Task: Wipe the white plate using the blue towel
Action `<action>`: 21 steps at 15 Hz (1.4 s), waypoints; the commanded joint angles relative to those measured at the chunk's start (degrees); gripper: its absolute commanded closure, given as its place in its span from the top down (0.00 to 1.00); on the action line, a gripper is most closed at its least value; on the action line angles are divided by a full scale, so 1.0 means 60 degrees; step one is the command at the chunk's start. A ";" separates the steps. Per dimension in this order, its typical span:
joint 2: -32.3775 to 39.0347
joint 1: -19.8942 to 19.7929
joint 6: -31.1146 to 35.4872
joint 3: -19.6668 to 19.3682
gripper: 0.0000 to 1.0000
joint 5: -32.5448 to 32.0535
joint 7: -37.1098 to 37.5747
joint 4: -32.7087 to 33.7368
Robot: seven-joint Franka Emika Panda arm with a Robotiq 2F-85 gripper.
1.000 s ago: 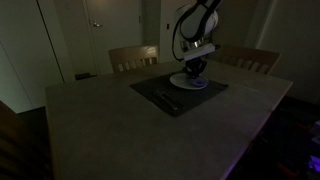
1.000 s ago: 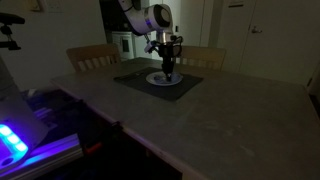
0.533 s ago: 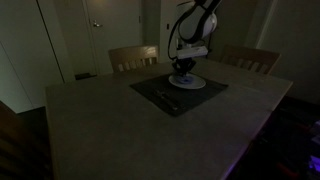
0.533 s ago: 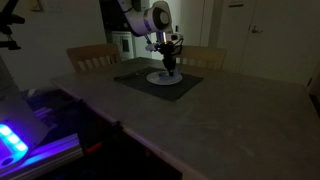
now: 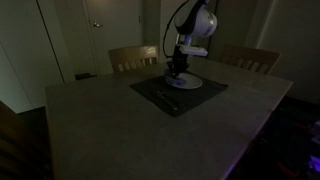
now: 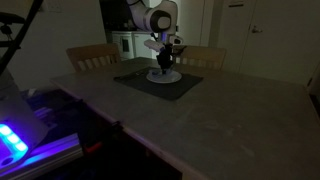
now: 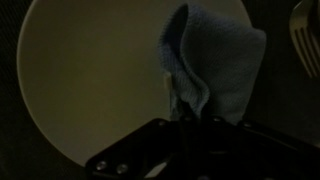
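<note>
Clamping the blue towel [image 7: 215,60] in the tool [image 7: 190,118] above the white plate [image 7: 80,80], wrist view; showing the placemat [image 5: 160,92] clearly only in an exterior view.

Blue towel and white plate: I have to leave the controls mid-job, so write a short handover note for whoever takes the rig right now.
Gripper: shut on the blue towel, cloth bunched in its grip.
White plate: on the dark placemat, cutlery beside it; the towel sits over the plate, contact unclear in the dim light.
Done: towel grasped and brought to the plate.
Left: wipe the plate; how much is already wiped cannot be told.
</note>
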 commanded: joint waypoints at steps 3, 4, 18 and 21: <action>-0.0040 -0.0348 -0.2766 -0.0125 0.02 0.0381 -0.0997 0.0244; -0.0027 -0.0142 -0.3257 -0.0443 0.02 0.0139 -0.0576 0.0304; 0.0291 0.2552 -0.3394 -0.3060 0.02 -0.4047 0.5565 0.0489; 0.0119 0.2630 -0.3139 -0.3048 0.02 -0.4526 0.6128 0.0426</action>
